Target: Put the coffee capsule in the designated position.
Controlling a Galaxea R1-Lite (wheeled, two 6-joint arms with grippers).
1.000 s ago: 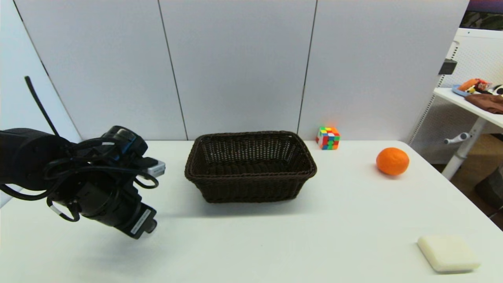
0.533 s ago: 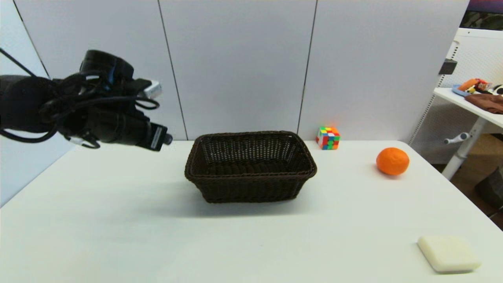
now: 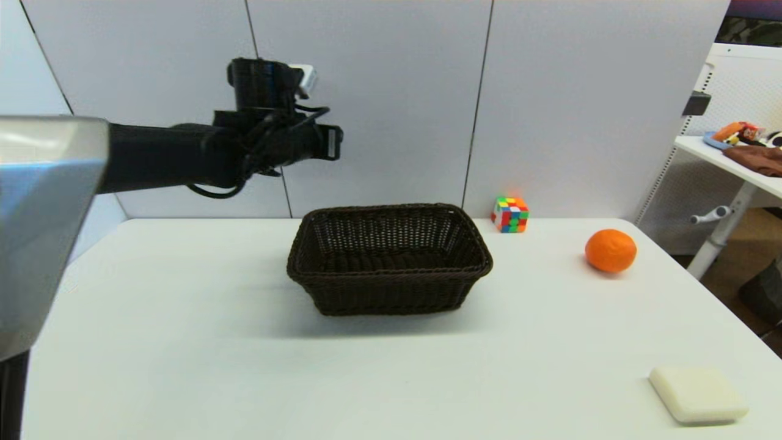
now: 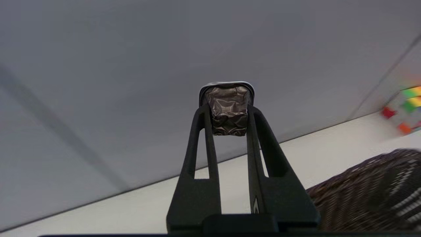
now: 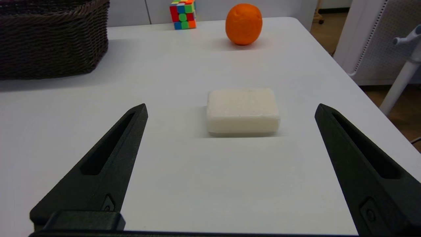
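The left gripper point(image 4: 227, 108) is squeezing the capsule point(image 4: 227, 110) tight, high up beside the basket point(image 3: 389, 260), probably to drop it inside. The right gripper point(image 5: 230, 110) is waiting wide apart near the table's right corner.

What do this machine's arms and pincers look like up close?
The left arm is matt black, with a pale grey section nearest the camera, loose black cables looped around the wrist and a small silver box on top. Each pincer, left and right, has two long, tapering black fingers with a slot cut through each.
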